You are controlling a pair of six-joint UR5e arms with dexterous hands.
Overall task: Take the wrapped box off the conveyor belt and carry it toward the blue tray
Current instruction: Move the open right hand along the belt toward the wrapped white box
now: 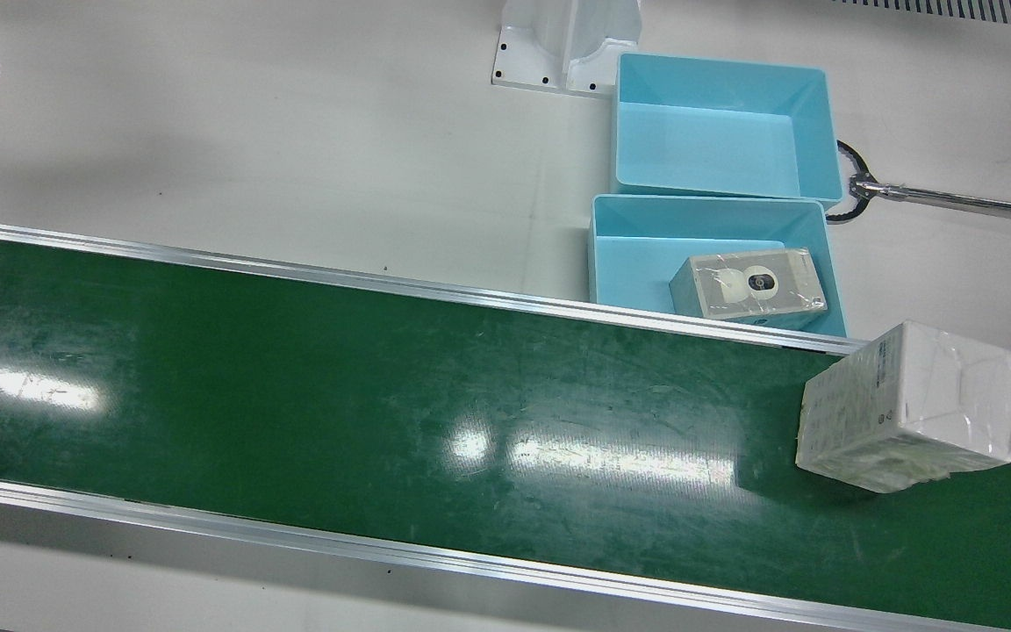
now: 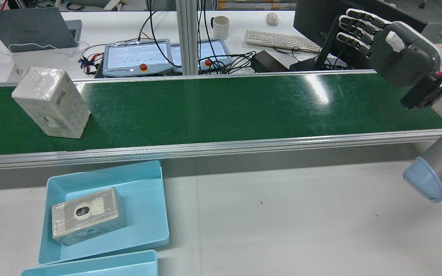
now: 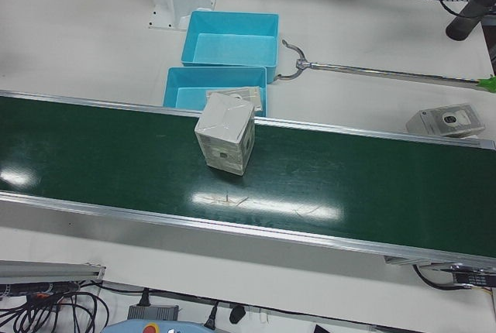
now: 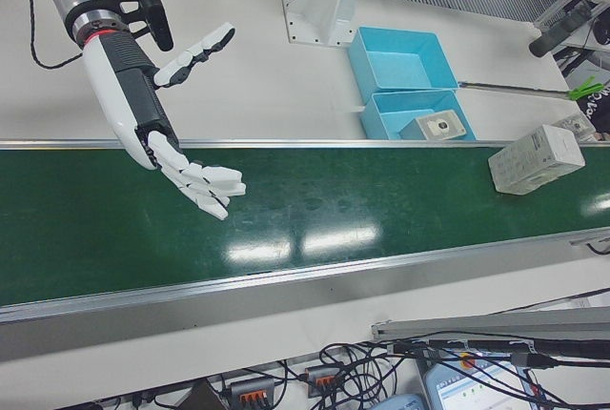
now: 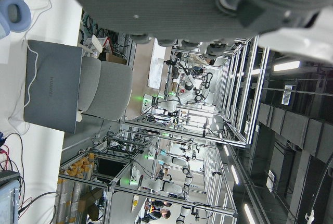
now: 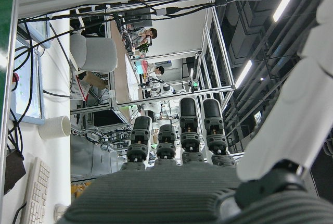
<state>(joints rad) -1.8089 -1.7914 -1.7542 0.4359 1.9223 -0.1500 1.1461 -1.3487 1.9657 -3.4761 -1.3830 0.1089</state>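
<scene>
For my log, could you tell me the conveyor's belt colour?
The conveyor belt is dark green; the front view shows it best.

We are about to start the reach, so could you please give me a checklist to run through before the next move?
1. Wrapped box on the conveyor belt, free of any hand: ok.
2. Box squared to the belt: not ok, it sits askew.
3. Right hand open, fingers spread, holding nothing: ok.
4. Right hand near the box: not ok, it is at the belt's far end.
5. Left hand state: open: ok; whether it is still, cannot tell.
6. Near blue tray free: not ok, a camera box lies in it; the far blue tray is free.
</scene>
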